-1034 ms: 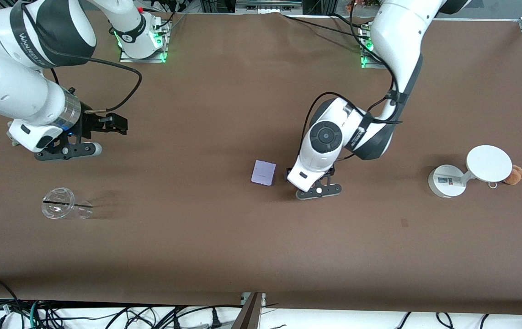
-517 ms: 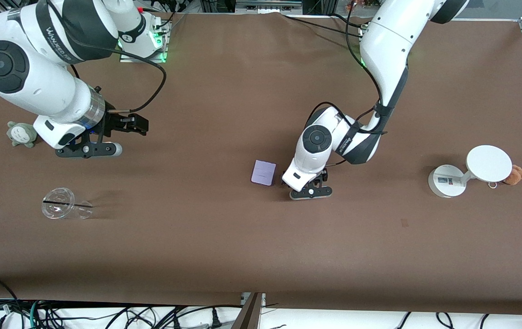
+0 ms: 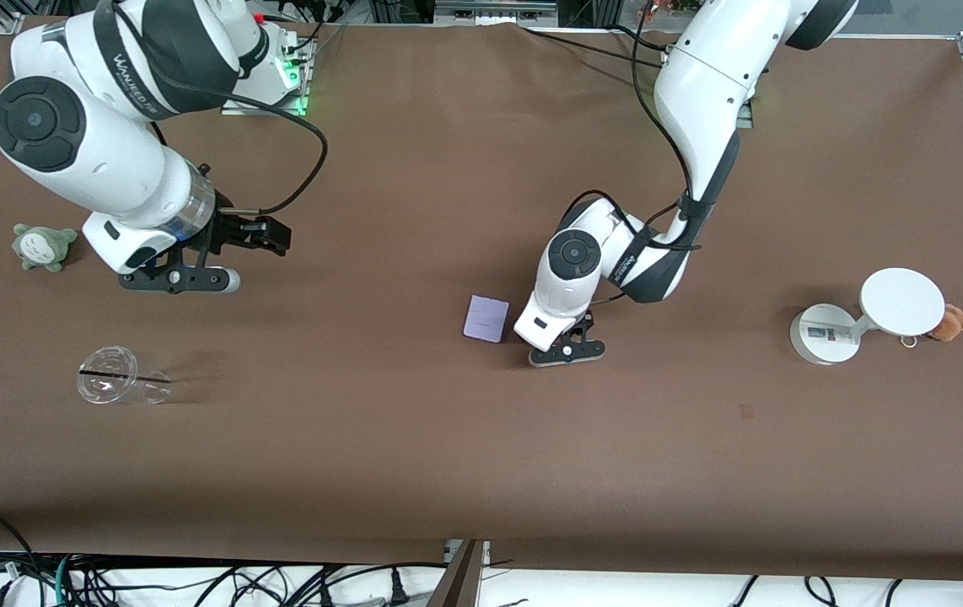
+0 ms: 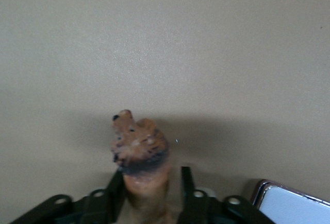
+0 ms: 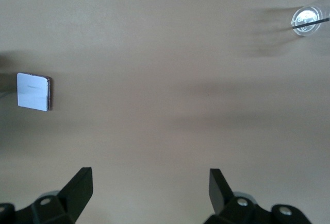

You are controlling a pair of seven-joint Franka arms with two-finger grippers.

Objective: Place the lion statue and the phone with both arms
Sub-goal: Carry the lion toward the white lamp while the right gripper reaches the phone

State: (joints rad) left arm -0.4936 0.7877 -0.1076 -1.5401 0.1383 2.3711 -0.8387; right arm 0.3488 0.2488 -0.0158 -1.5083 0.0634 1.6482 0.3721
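Note:
The lion statue (image 4: 139, 147), orange-brown with a dark band, sticks out from between the fingers of my left gripper (image 4: 150, 175), which is closing on it. In the front view my left gripper (image 3: 564, 349) is low over the table right beside the phone (image 3: 486, 319), and the hand hides the statue. The phone is a flat pale lavender rectangle lying on the table; its corner shows in the left wrist view (image 4: 294, 207). My right gripper (image 3: 182, 278) is open and empty (image 5: 149, 183) over the right arm's end of the table. The phone shows far off in its view (image 5: 33, 91).
A grey-green plush toy (image 3: 43, 244) lies beside the right arm. A clear plastic cup (image 3: 121, 377) lies on its side nearer to the front camera. A white round stand (image 3: 823, 335) and a tan plush bear (image 3: 950, 322) are at the left arm's end.
My left gripper has moved down to the statue. My right arm has moved toward the middle of the table, uncovering the grey-green plush toy.

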